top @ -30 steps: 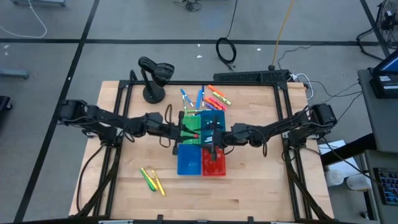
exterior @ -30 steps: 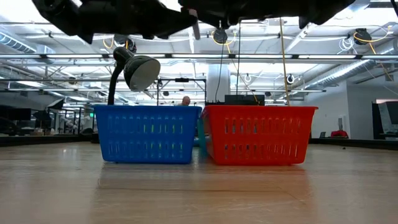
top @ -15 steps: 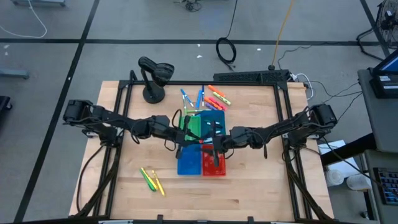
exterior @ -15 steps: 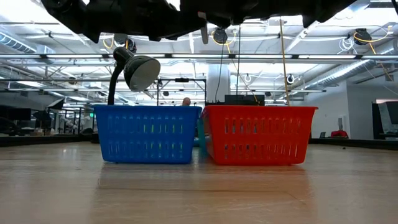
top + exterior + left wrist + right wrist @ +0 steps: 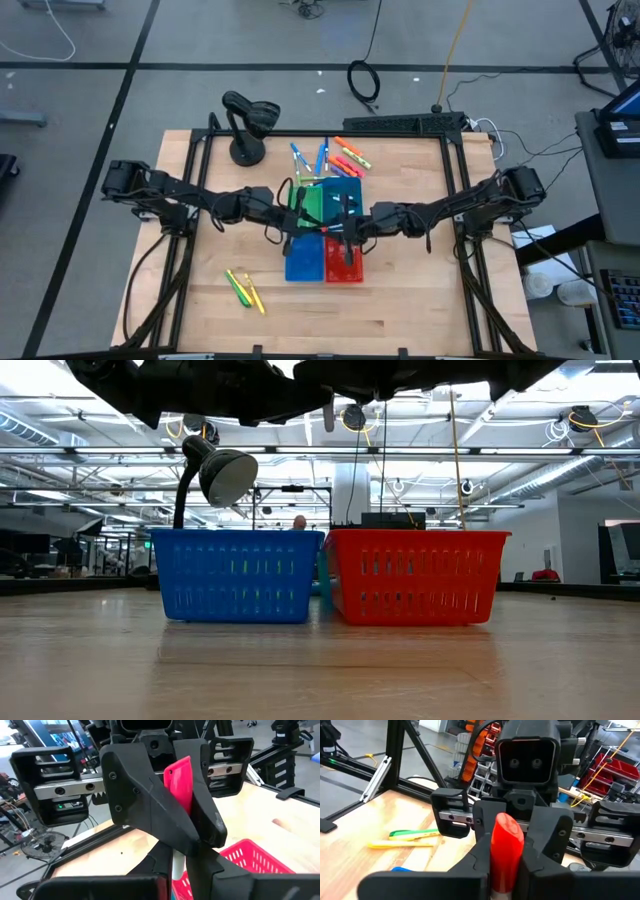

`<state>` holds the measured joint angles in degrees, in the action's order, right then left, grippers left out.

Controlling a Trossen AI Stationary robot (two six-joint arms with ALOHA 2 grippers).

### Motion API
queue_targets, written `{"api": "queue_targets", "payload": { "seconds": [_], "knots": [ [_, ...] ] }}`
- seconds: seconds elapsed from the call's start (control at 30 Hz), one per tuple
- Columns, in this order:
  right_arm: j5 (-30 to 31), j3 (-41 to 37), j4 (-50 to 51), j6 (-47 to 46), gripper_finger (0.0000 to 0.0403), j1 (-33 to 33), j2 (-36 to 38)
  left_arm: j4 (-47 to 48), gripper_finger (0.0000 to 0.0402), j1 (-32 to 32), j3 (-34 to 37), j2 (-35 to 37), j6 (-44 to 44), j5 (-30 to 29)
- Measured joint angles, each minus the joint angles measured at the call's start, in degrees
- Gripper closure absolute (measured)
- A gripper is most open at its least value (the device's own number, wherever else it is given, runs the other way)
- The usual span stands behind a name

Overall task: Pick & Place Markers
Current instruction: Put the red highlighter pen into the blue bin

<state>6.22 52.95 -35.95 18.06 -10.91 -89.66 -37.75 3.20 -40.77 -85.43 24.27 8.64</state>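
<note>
A marker with a red cap (image 5: 507, 840) and a white body (image 5: 178, 865) stands roughly upright in the air above the bins, cap up. My left gripper (image 5: 311, 225) and my right gripper (image 5: 334, 228) meet on it from opposite sides, both shut on it. Its lower end (image 5: 330, 415) pokes down below the arms. Beneath stand a blue bin (image 5: 303, 258) and a red bin (image 5: 345, 262), with a green bin (image 5: 312, 200) and a teal bin (image 5: 347, 190) behind them. More markers (image 5: 338, 156) lie flat on the table at the far side. My left gripper pinches the marker's white body (image 5: 178, 870) between its two fingers, below the cap. It comes in about level from the table's left, across the marker. The marker stays lifted clear. My right gripper pinches the red cap (image 5: 178, 777) between its two fingers (image 5: 145, 815), coming about level from the table's right, across the marker. The cap's rounded top (image 5: 508, 820) stands above the fingers.
A green and a yellow marker (image 5: 243, 290) lie near the table's front left. A black stand with a round head (image 5: 246, 125) stands at the far left. The blue bin (image 5: 237, 575) and red bin (image 5: 415, 575) sit side by side under the grippers.
My right gripper has shut on the marker's cap, while my left gripper has kept its hold on the body. The marker stays upright and clear of the bins.
</note>
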Motion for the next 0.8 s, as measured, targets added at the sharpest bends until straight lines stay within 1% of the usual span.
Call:
{"api": "queue_targets", "payload": {
  "seconds": [0.1,0.17,0.3,0.37,0.43,0.53,0.6,0.63,0.73,0.8],
  "knots": [
    [0.61,0.02,0.46,0.46,0.0378,-0.01,0.34,-0.20,0.0353,0.27,-0.07,0.00,-1.84,-1.77],
    [2.76,0.00,1.38,0.40,0.0378,-0.01,0.34,0.38,0.0333,1.09,-0.02,0.00,-2.53,-6.88],
    [4.53,-0.15,2.37,0.40,0.0378,0.00,0.38,0.89,0.0268,3.67,0.15,0.02,-1.58,-19.24],
    [6.28,-0.13,2.44,0.40,0.0378,-0.07,0.38,0.84,0.0231,4.87,0.15,0.02,-0.11,-23.27],
    [7.85,-0.13,3.29,0.42,0.0378,-0.16,0.38,0.78,0.0198,5.87,0.15,0.06,2.35,-26.09],
    [9.16,-0.08,6.14,0.21,0.0378,1.07,1.12,2.31,0.0160,7.41,0.20,2.71,3.57,-31.72],
    [8.95,-0.28,7.03,-1.88,0.0378,2.99,1.51,3.87,0.0144,8.00,0.20,5.17,3.48,-34.32],
    [8.59,-0.94,6.44,-2.95,0.0378,3.96,1.49,6.26,0.0138,8.13,0.20,6.90,2.87,-35.36],
    [5.90,-3.89,8.22,-5.00,0.0378,7.41,1.94,14.02,0.0132,8.55,0.03,12.65,-0.53,-35.15],
    [4.86,-5.10,7.09,-6.55,0.0378,9.73,1.90,21.30,0.0134,8.42,-0.03,16.47,-2.50,-34.65]
  ]
}}
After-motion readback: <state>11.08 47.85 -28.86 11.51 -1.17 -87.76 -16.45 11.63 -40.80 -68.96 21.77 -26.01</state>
